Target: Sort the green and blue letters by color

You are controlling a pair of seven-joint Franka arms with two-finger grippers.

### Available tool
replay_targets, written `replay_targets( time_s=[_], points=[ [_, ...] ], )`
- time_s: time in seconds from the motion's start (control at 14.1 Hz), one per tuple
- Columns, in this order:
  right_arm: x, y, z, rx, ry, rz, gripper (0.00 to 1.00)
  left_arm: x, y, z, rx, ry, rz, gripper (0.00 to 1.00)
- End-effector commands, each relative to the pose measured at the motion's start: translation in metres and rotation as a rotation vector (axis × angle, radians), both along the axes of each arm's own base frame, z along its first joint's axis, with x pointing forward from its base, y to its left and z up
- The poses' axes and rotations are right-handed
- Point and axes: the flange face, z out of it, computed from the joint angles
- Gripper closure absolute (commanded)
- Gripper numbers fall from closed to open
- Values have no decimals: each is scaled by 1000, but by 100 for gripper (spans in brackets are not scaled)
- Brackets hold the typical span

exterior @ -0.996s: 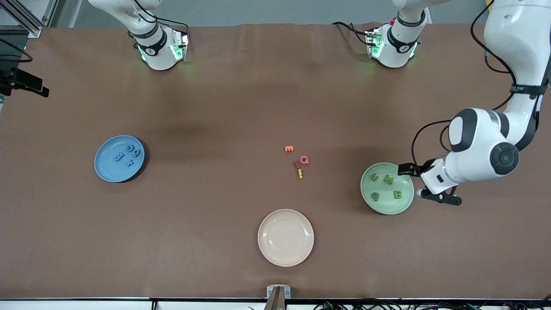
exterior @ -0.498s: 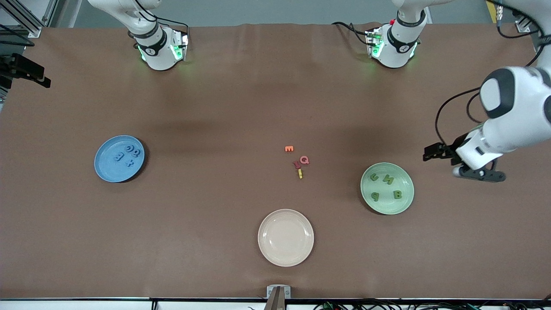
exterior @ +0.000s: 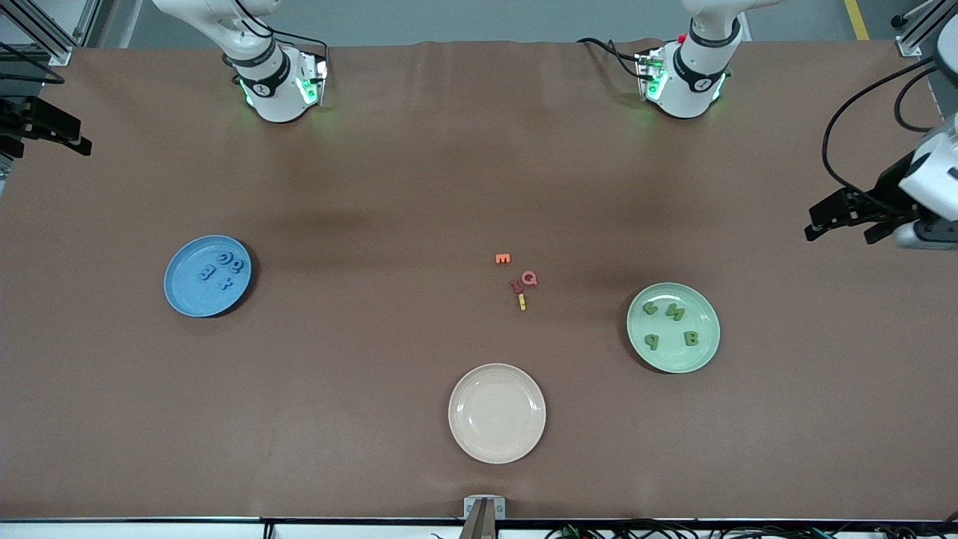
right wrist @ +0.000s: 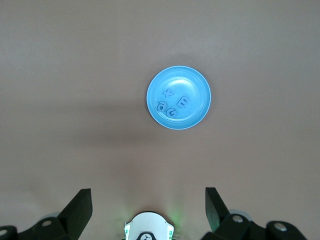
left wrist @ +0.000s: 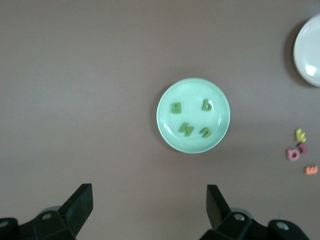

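Four chunky dark green letters (exterior: 672,323) are lying flat in a smooth, round pale green plate (exterior: 709,348) toward the left arm's end of the table, while four chunky medium blue letters (exterior: 222,269) are sitting close together in a round blue plate (exterior: 179,299) toward the right arm's end. Between the two plates, a small orange letter m (exterior: 503,259), a pink-red letter Q (exterior: 529,278) and a tiny yellow letter (exterior: 522,302) are resting on the matte brown table covering (exterior: 374,224), which is showing faint creases near the robots' bases. An empty glossy cream plate (exterior: 497,412) is sitting nearer the front camera. The left gripper (exterior: 849,217) is hanging at the table's edge, its black fingers (left wrist: 80,205) spread wide around nothing. The right gripper (right wrist: 145,200), high above the blue plate, is likewise gaping wide and empty.
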Motion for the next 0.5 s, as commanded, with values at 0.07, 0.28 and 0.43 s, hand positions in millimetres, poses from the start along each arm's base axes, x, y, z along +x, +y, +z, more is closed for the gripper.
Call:
replay_targets(
  time_s=[0.07,0.28,0.43],
  points=[
    [-11,10,2,7,-14,25,0,3,2,47,-17,-36,27,0],
    [-11,8,2,4,-14,24,0,0,2,70,4,-47,20,0],
    [-11,4,2,-2,-15,16,0,-4,-1,85,62,-43,4,0]
  ],
)
